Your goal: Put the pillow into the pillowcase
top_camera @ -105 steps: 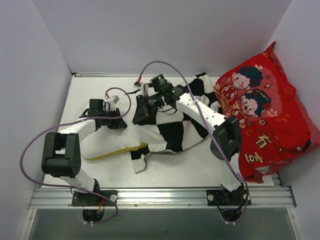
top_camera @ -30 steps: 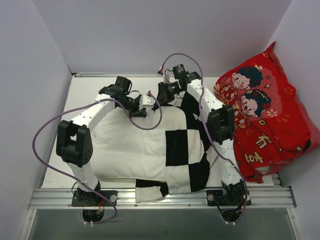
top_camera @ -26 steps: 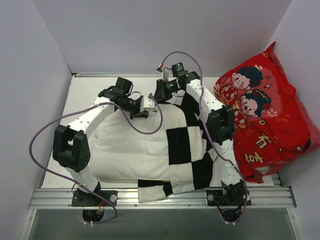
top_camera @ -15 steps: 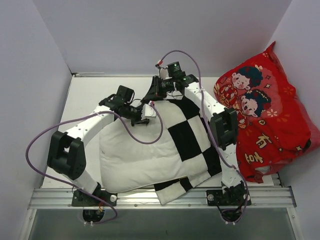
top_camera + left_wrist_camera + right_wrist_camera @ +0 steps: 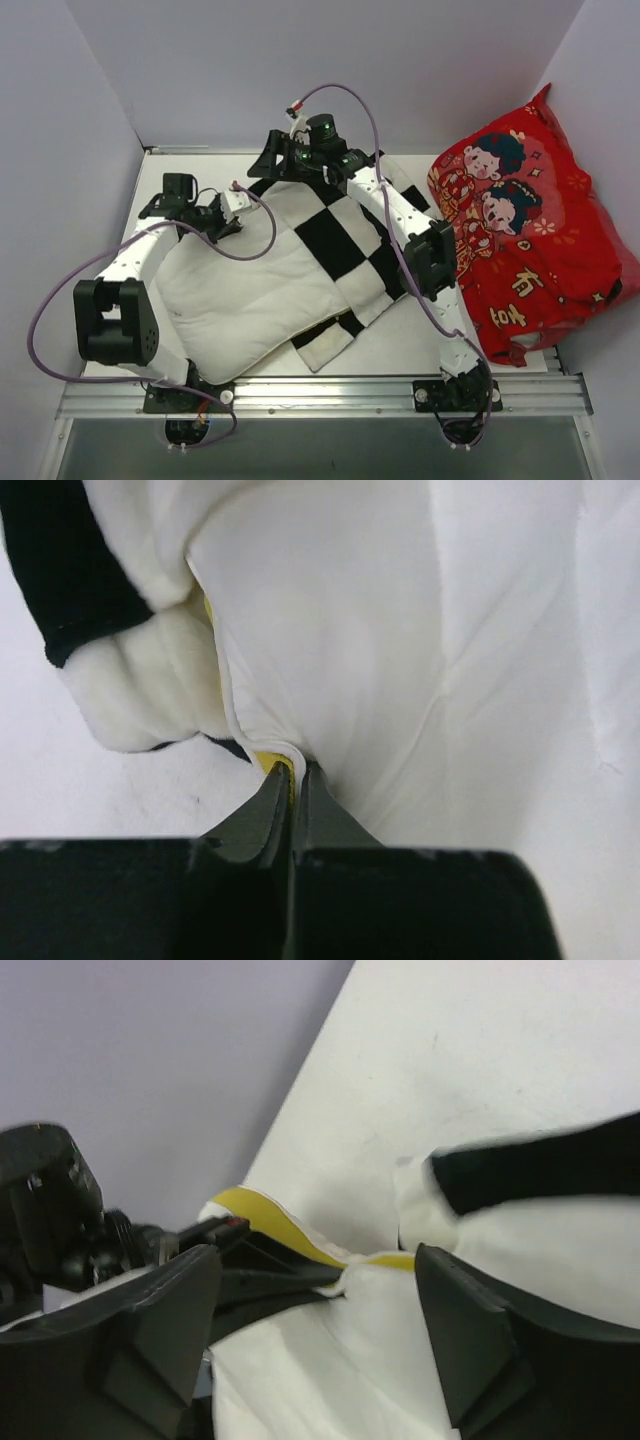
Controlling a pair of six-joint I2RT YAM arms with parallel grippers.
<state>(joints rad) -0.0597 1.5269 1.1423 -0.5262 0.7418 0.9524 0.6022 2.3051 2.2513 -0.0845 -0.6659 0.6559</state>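
With pillow (image 5: 420, 630) pinched by its yellow edge in left gripper (image 5: 292, 772) and right gripper (image 5: 315, 1265) wide and empty at 12 o'clock, unheld pillowcase (image 5: 338, 240) may be dragged off.

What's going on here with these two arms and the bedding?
Two robot arms are fitting a cream pillow into a checkered pillowcase. The left gripper is shut on the pillow's yellow edge at its far left corner. The right gripper stands open near the pillowcase's far edge, gripping nothing. The pillowcase covers only the pillow's right part.
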